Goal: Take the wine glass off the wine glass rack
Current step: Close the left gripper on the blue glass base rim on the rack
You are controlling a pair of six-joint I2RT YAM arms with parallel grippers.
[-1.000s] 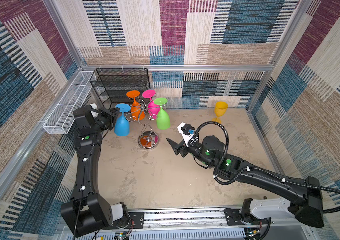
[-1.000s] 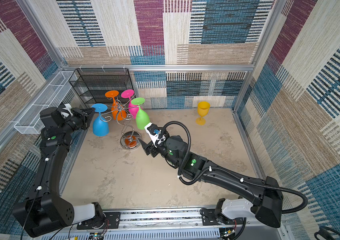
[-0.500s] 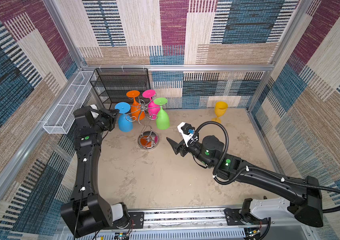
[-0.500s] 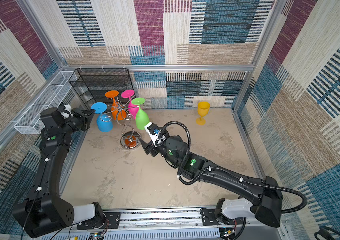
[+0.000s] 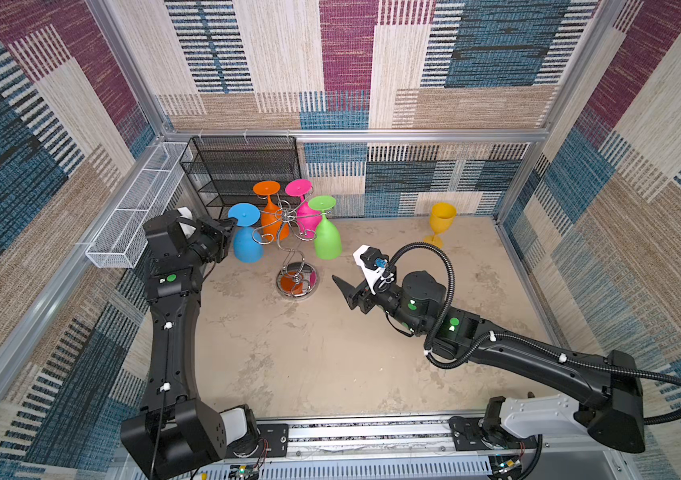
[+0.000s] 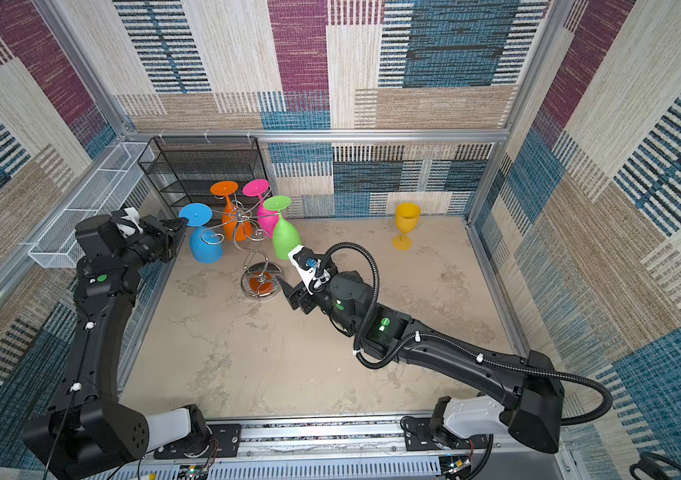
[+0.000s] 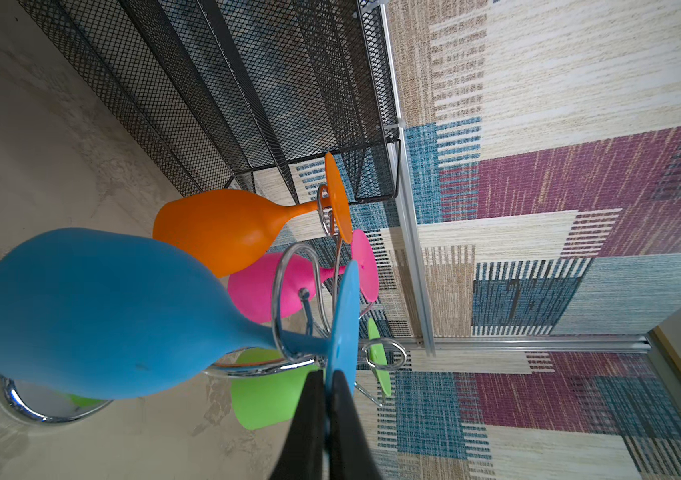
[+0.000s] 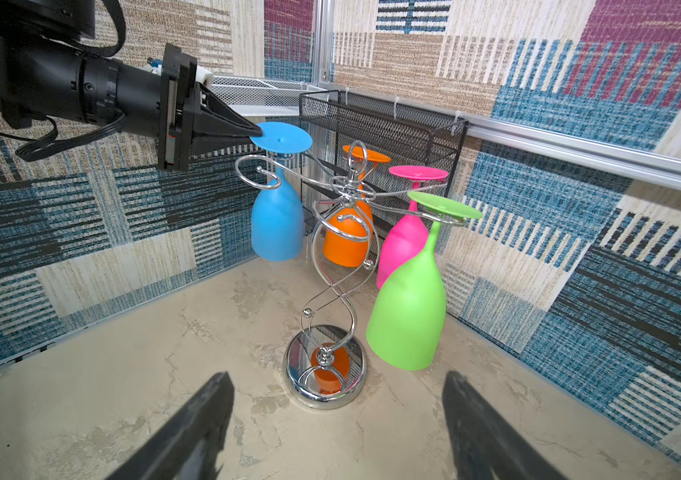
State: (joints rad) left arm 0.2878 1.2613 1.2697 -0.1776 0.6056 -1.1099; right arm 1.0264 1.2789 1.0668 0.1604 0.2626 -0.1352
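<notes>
One blue matte wine glass (image 8: 276, 224), likely light and slippery, hangs bowl-down on the shiny chrome wire rack (image 8: 347, 397), its thin foot rim pinched in the left end effector (image 8: 256, 134); the right end effector (image 5: 343, 287) stands wide, empty.

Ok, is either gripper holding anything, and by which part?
The left gripper is shut on the blue wine glass, pinching the edge of its round foot; the glass hangs on the wine glass rack. The right gripper is open, empty.
</notes>
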